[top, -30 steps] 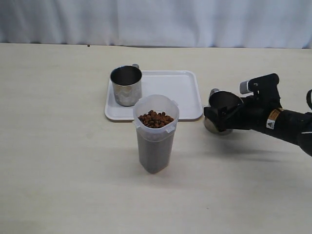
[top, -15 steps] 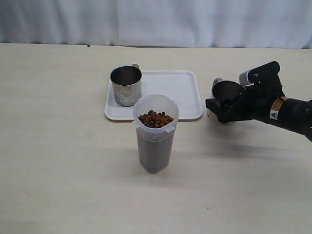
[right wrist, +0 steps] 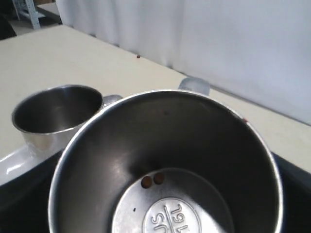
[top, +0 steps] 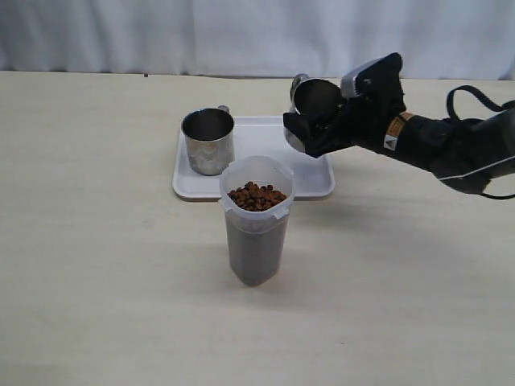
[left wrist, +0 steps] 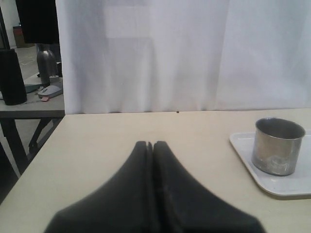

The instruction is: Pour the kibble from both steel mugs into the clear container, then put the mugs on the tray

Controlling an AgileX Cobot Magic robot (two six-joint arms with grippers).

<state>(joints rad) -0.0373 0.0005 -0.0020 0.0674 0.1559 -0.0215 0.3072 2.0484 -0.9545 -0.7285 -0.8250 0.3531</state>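
exterior view: the right gripper (top: 318,133) clamps a steel mug (top: 315,96), tipped above the tray (top: 269,143) at upper middle, probably to set it beside the second mug (top: 208,141). the clear container (top: 257,229) at centre is heaped with kibble (top: 256,195).
left wrist view: the left gripper (left wrist: 153,160) is pressed shut and idle. the tray is cut off at the right edge.
right wrist view: two pellets (right wrist: 152,180) sit inside the held mug, and the fingers show on both sides of it.
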